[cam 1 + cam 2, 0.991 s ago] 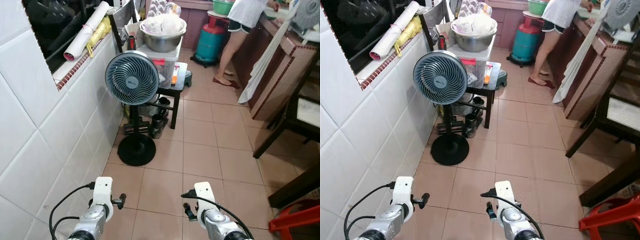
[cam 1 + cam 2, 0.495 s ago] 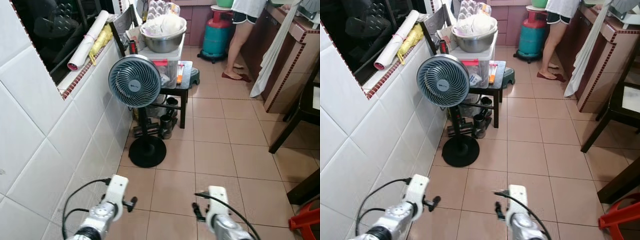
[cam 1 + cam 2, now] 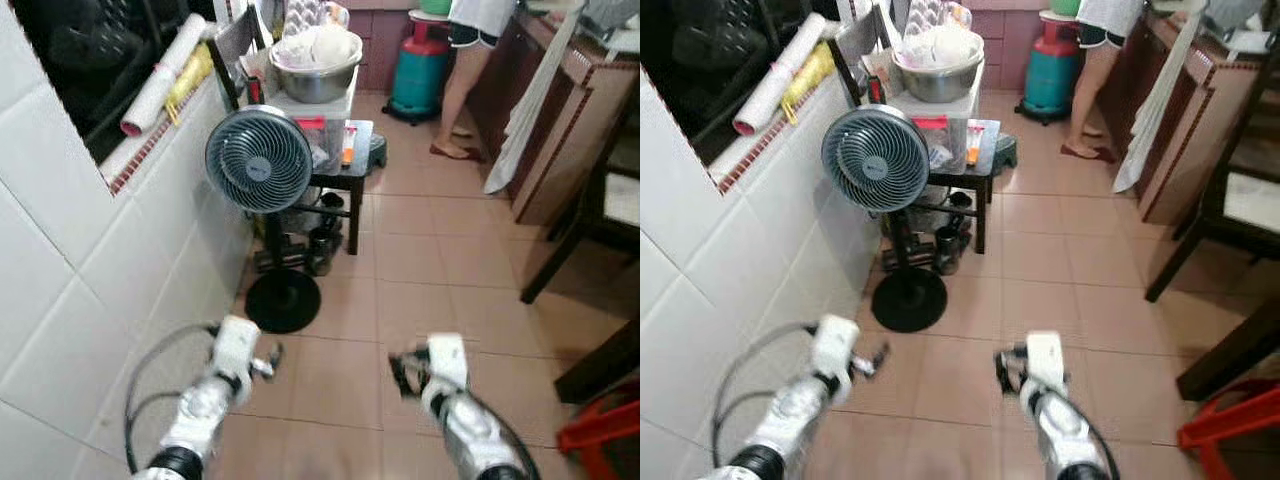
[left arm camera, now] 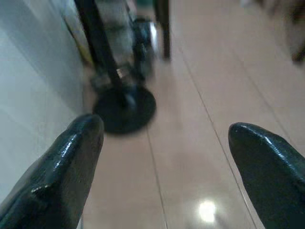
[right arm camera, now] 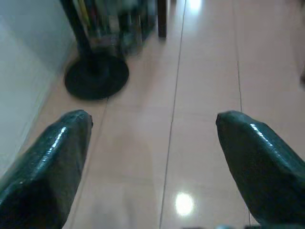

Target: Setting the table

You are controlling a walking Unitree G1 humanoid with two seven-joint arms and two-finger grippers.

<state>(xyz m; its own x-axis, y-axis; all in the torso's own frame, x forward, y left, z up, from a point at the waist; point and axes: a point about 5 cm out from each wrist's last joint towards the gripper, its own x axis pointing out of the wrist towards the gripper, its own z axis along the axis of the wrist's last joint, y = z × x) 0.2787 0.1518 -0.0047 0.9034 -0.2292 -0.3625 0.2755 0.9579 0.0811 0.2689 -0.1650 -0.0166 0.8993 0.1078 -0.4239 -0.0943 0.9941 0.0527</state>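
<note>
My left gripper (image 4: 167, 138) is open, with only floor tiles between its two black fingers (image 4: 71, 162). My right gripper (image 5: 152, 129) is open too and holds nothing. Both silver arms reach forward low over the tiled floor, the left arm (image 3: 215, 390) near the white wall and the right arm (image 3: 455, 400) beside it. Both wrist views look along the floor at the fan's round black base (image 5: 96, 76). A metal bowl (image 3: 315, 75) heaped with white things sits on a clear box on a small black table (image 3: 345, 180) ahead.
A standing fan (image 3: 260, 160) is close ahead on the left, against the white tiled wall (image 3: 90, 280). A person (image 3: 470, 60) stands at a counter (image 3: 570, 110) beside a teal gas cylinder (image 3: 418, 80). Dark furniture legs (image 3: 560, 260) and a red stool (image 3: 600, 435) line the right.
The whole picture has shifted and blurred as the camera moves. Both arms now show higher in the view, stretched further forward. Both grippers are still open.
</note>
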